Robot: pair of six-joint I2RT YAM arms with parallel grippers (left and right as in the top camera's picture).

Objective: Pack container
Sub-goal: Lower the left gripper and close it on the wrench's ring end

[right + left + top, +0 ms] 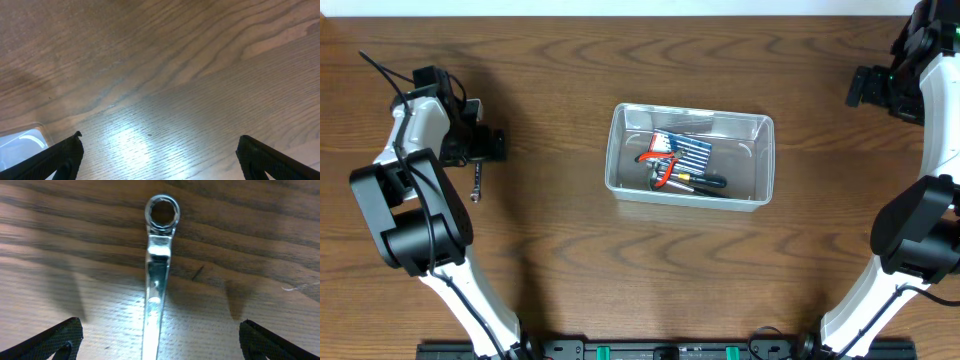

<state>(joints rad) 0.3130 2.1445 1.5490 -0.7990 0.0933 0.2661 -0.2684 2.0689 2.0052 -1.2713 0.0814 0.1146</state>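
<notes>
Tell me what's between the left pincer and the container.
Only bare table, as the overhead view shows, from the left pincer to the container; the wrench lies under the pincer.

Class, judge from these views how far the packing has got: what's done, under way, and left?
Done: red-handled pliers, a screwdriver and a blue packet lie in the container. In hand: the open left hand straddles the wrench on the table, not gripping it. Left: grasp and pack it. The right hand hangs open over bare wood.

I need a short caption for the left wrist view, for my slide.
Open left claw straddling a ring-end wrench lying on the wooden table.
</notes>
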